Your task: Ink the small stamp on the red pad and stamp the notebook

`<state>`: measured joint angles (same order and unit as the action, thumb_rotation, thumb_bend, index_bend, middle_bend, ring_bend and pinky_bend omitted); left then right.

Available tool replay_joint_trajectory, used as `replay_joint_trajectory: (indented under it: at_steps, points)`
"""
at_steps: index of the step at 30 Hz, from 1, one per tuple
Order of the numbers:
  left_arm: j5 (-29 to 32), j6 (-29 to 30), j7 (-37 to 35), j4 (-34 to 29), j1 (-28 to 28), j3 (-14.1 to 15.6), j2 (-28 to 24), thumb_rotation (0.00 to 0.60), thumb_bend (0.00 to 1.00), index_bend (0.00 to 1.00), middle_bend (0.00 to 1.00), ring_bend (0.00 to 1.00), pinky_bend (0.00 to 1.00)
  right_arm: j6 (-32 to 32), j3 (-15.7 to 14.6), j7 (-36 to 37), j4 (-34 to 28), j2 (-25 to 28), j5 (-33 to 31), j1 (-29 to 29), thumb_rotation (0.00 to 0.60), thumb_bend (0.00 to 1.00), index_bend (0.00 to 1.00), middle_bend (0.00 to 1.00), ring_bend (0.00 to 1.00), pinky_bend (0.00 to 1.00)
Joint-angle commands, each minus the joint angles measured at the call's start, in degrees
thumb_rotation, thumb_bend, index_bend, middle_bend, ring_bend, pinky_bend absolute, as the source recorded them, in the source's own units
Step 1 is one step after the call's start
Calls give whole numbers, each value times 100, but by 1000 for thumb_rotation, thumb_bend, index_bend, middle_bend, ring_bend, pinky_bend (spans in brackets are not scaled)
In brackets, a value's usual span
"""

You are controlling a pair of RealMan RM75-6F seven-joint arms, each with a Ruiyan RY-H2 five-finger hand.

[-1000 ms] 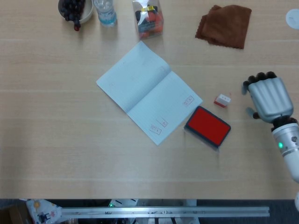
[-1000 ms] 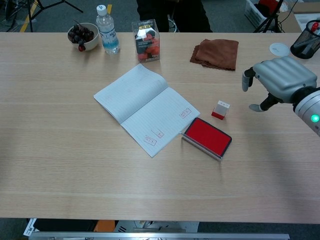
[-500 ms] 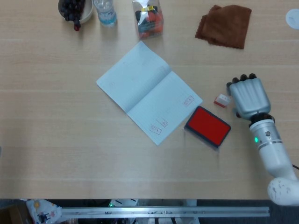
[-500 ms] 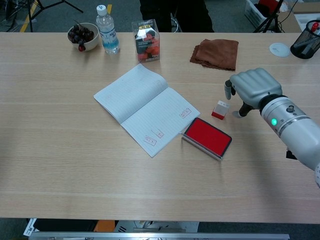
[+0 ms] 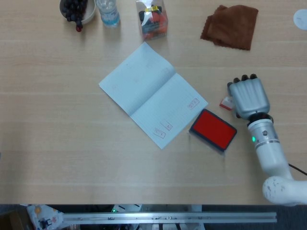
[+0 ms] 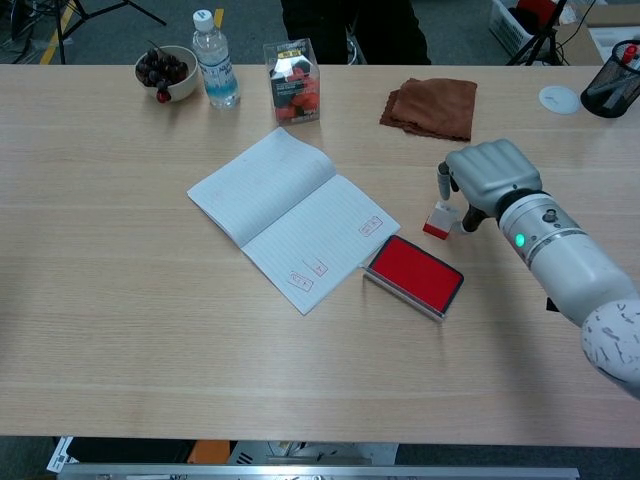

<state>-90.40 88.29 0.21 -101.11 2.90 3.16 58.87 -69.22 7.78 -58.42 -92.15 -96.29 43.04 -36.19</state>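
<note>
One open notebook (image 5: 152, 94) lies mid-table (image 5: 57, 143), unmoved. Right of it sits the red pad (image 5: 213, 130), with the small stamp (image 6: 440, 219) just beyond. The right hand (image 5: 247, 96) has slid in from the table's right edge and now rests low around the stamp, fingers apart, grasping nothing; bare wood lies in front.

One notebook (image 6: 287, 215), one stamp (image 6: 439, 220), one pad (image 6: 413, 275) (red), seemingly three stamped marks

Bright, even overhead lighting; soft faint shadows beneath the grey robot right hand (image 6: 487, 172) and red rectangular ink pad (image 5: 213, 130). Sharp focus throughout; no glare; slight softness in the head view.
</note>
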Motion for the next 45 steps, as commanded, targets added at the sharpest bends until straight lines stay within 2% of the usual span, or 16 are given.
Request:
replay_joint_trajectory:
  at_steps: [1,16,29,45]
  points:
    - [3,-6,-7,21,-7,-2,0,600,272,42,38,34,63,-6,25,-10,77,-81,-77,-54,600,158,473,418,299,293]
    - [16,37,-193,139,10,-7,9,600,272,42,38,34,63,25,126,-32,605,-315,-289,-304,600,159,473,418,299,293]
    - [23,46,-245,137,22,4,-17,600,273,42,38,34,63,159,49,57,727,-375,-441,-366,600,239,490,418,299,293]
    - [78,13,-254,163,25,3,-24,600,272,42,38,34,63,184,-11,87,732,-406,-502,-439,600,286,527,430,300,293]
